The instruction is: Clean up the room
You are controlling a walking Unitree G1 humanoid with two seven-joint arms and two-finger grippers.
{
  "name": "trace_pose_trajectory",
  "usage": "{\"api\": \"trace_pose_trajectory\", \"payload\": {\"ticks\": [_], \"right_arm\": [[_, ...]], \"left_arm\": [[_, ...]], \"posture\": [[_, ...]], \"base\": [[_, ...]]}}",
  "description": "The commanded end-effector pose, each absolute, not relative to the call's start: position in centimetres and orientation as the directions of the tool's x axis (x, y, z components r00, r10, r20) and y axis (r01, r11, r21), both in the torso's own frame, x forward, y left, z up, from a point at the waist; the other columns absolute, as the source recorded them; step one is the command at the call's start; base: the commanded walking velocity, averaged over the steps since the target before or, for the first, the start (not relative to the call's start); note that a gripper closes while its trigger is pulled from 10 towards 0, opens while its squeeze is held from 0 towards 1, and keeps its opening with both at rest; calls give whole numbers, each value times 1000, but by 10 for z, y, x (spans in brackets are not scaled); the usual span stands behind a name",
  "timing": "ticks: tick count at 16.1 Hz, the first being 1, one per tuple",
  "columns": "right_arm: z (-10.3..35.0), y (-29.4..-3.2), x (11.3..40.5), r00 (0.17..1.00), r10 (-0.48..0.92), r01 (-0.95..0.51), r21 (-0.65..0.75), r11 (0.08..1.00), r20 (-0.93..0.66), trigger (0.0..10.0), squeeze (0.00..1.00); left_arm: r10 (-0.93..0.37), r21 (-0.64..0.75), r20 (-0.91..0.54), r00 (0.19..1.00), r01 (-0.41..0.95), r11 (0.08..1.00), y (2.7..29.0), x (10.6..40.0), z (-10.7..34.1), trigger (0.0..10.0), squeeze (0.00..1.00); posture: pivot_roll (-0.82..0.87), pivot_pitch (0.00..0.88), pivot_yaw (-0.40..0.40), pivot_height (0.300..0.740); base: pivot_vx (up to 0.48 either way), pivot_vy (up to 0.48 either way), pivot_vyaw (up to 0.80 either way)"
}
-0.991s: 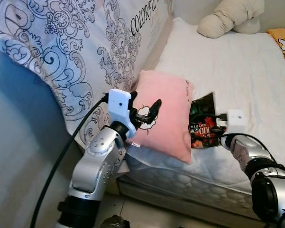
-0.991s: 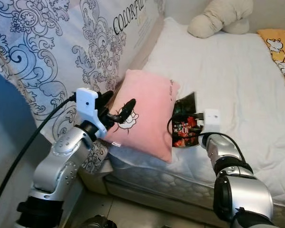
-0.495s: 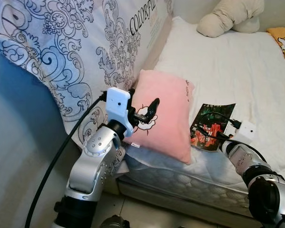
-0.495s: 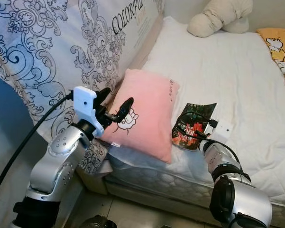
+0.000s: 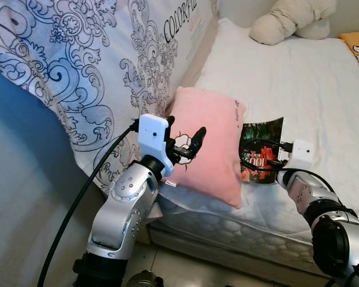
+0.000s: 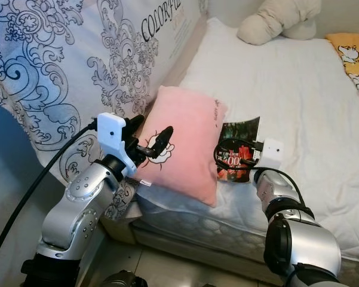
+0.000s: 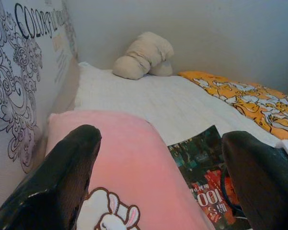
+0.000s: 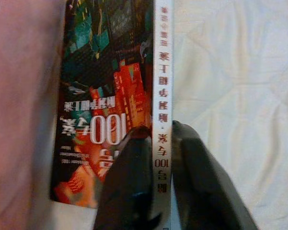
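Right gripper (image 8: 160, 143): its two black fingers pinch the white spine of the book (image 5: 260, 149).
Book: in the middle right of the head view, on the white bed (image 5: 298, 84), touching the pink pillow (image 5: 212, 143).
Left gripper (image 5: 188, 143): wide open, holding nothing, in front of the pink pillow at the frame's middle.
Far end of bed: a beige stuffed toy (image 5: 290, 21), upper right.

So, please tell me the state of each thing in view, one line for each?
Left gripper: open, raised at the near end of the pink pillow.
Right gripper: shut on the book's spine.
Book: closed, held beside the pillow.
Pink pillow: lying on the bed, not gripped.
Beige plush toy: resting at the bed's far end.
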State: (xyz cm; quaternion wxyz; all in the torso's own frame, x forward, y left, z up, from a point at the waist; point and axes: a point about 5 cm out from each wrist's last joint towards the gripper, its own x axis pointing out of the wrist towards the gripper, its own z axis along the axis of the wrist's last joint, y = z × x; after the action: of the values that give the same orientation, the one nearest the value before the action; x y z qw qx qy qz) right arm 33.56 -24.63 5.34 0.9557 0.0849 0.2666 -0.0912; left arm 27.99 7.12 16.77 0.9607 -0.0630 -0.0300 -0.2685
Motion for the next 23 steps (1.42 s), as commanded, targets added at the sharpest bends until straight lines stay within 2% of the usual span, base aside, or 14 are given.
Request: {"api": "trace_pose_trajectory", "payload": {"ticks": [1,5,9,10,12,13,19,21,22,23], "right_arm": [[65,-251,342,861,-148,217,88,972,-486,10000,1000],[73,-254,345,891,-157,162,-23,986,-426,10000,1000],[66,-254,340,898,-100,140,65,988,-428,10000,1000],[65,-258,338,896,-92,119,35,992,-434,10000,1000],[71,-270,336,906,-106,54,-135,989,-410,10000,1000],[73,-276,335,911,-104,49,-146,988,-399,10000,1000],[66,-286,324,905,-81,43,-101,994,-418,10000,1000],[84,-291,330,954,-117,64,-193,979,-277,10000,1000],[89,-297,325,962,-218,173,-249,953,-166,10000,906],[87,-300,313,947,-315,295,-228,928,-58,10000,0]], "left_arm": [[-511,-100,91,855,518,849,71,278,168,10000,0],[-535,-100,50,844,537,838,69,274,159,10000,0],[-602,-67,-41,797,599,798,70,260,139,10000,0],[-605,-78,-32,796,601,795,65,260,141,10000,0],[-619,-83,-18,785,616,784,59,257,142,10000,0],[-629,-65,-31,777,627,777,61,253,138,10000,0],[-651,-18,-40,758,651,759,63,257,137,10000,0],[-615,16,-21,788,616,788,70,261,138,10000,0],[-577,39,-20,816,578,815,79,265,136,10000,0],[-531,40,-6,848,530,847,89,271,137,10000,0]], "posture": [[229,16,-29,736],[211,9,-28,736],[190,5,-14,736],[192,3,-16,736],[185,0,-19,736],[174,0,-17,736],[158,0,-1,736],[167,0,-24,736],[164,0,-29,736],[159,0,-41,736]], "base": [[0,0,0],[0,0,0],[0,0,0],[0,0,0],[0,0,0],[0,0,0],[0,0,0],[0,0,0],[0,0,0],[0,0,0]]}}
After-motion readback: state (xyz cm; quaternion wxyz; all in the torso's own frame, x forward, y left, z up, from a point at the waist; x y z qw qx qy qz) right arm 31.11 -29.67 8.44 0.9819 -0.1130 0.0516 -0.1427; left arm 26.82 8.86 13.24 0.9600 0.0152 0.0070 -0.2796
